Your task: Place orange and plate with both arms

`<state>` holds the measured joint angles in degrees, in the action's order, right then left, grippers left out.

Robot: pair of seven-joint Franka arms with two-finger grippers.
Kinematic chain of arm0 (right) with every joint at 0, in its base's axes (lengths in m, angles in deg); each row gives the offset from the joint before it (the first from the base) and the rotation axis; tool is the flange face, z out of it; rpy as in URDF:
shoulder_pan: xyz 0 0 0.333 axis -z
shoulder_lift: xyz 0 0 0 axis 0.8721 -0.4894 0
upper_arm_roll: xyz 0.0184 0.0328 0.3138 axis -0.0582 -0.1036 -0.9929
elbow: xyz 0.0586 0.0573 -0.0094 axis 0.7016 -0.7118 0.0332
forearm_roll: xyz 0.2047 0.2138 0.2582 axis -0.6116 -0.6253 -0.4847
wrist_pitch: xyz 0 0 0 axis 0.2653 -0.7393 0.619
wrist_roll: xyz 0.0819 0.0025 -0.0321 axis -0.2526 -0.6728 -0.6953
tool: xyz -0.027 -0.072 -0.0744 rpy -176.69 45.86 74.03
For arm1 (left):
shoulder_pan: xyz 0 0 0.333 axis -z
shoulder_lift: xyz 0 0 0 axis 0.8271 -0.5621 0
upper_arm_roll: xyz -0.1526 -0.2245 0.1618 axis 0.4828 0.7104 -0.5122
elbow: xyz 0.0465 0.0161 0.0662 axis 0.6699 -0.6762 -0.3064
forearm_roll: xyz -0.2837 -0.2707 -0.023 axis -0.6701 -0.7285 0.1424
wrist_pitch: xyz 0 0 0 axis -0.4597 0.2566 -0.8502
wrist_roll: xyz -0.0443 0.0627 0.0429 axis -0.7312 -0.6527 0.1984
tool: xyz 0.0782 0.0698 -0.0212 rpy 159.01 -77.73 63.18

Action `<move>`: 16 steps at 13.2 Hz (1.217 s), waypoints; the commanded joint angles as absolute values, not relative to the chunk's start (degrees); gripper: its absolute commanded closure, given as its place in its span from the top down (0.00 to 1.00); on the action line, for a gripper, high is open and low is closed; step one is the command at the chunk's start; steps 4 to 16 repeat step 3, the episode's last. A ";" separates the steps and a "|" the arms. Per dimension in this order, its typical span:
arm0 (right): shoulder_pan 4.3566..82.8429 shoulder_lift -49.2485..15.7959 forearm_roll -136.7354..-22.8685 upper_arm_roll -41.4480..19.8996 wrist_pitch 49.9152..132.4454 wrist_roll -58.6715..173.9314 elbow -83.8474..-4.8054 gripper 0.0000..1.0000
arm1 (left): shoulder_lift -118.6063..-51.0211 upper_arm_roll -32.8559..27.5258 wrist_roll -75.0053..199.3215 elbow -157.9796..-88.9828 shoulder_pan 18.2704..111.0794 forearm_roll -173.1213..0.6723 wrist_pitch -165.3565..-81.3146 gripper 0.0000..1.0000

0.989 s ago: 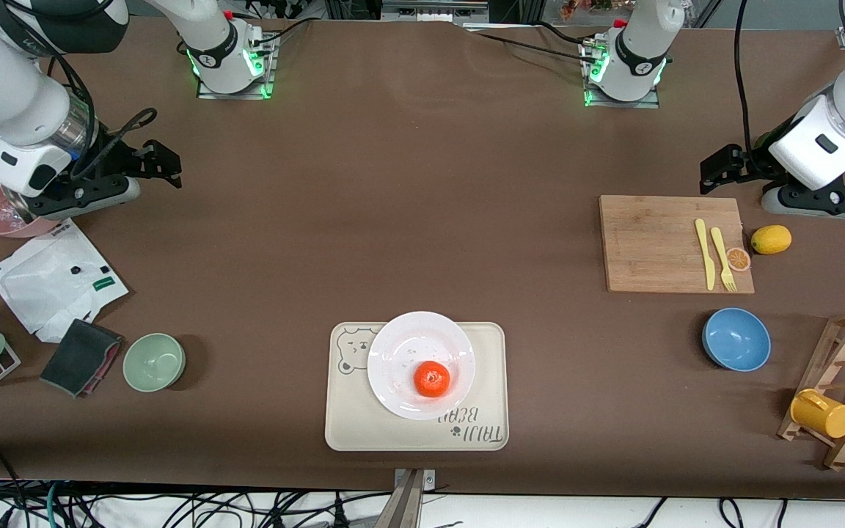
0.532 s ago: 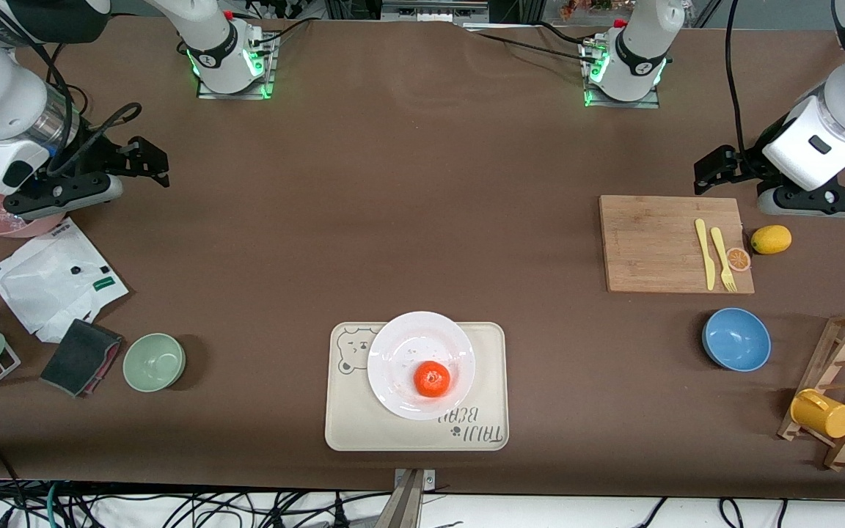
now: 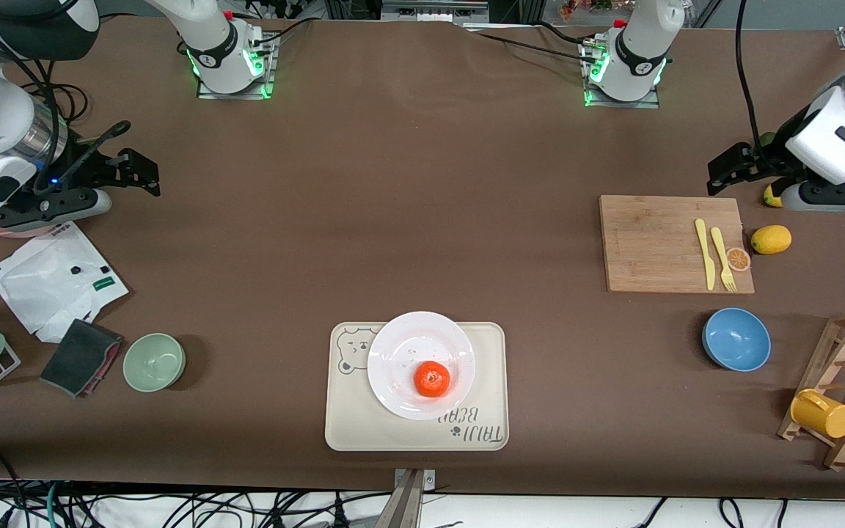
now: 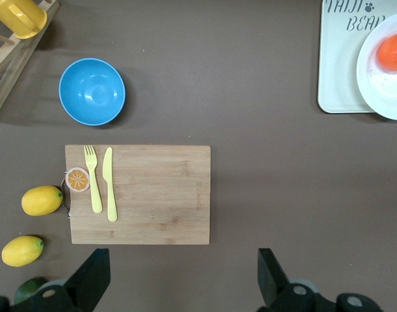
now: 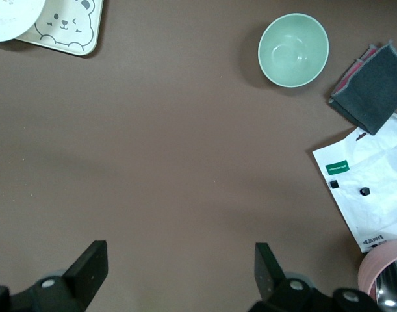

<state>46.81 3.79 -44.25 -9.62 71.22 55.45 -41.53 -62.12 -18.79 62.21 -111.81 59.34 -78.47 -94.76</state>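
Orange (image 3: 432, 379) sits on plate (image 3: 400, 345), plate on bear tray (image 3: 349, 425) at bench's front-camera edge; left gripper (image 3: 721, 169) and right gripper (image 3: 145, 173) over opposite bench ends, jaws spread, empty.

Even overhead light is falling on the bench (image 3: 408, 205); bowls (image 3: 736, 339) are casting soft shadows, green lamps are glowing at the bases, all views staying sharp.
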 commanded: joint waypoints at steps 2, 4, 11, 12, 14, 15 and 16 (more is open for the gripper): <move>46.81 3.31 -43.31 -9.89 69.69 55.81 -39.87 1.00 | -62.62 -18.88 63.18 -109.90 59.67 -77.06 -92.92 1.00; 46.81 3.31 -43.22 -9.81 69.60 55.81 -39.87 1.00 | -62.88 -18.45 63.18 -109.38 59.75 -76.62 -92.22 1.00; 46.81 3.31 -43.22 -9.81 69.60 55.81 -39.87 1.00 | -62.88 -18.45 63.18 -109.38 59.75 -76.62 -92.22 1.00; 46.81 3.31 -43.22 -9.81 69.60 55.81 -39.87 1.00 | -62.88 -18.45 63.18 -109.38 59.75 -76.62 -92.22 1.00; 46.81 3.31 -43.22 -9.81 69.60 55.81 -39.87 1.00 | -62.88 -18.45 63.18 -109.38 59.75 -76.62 -92.22 1.00; 46.81 3.31 -43.22 -9.81 69.60 55.81 -39.87 1.00 | -62.88 -18.45 63.18 -109.38 59.75 -76.62 -92.22 1.00; 46.81 3.31 -43.22 -9.81 69.60 55.81 -39.87 1.00 | -62.88 -18.45 63.18 -109.38 59.75 -76.62 -92.22 1.00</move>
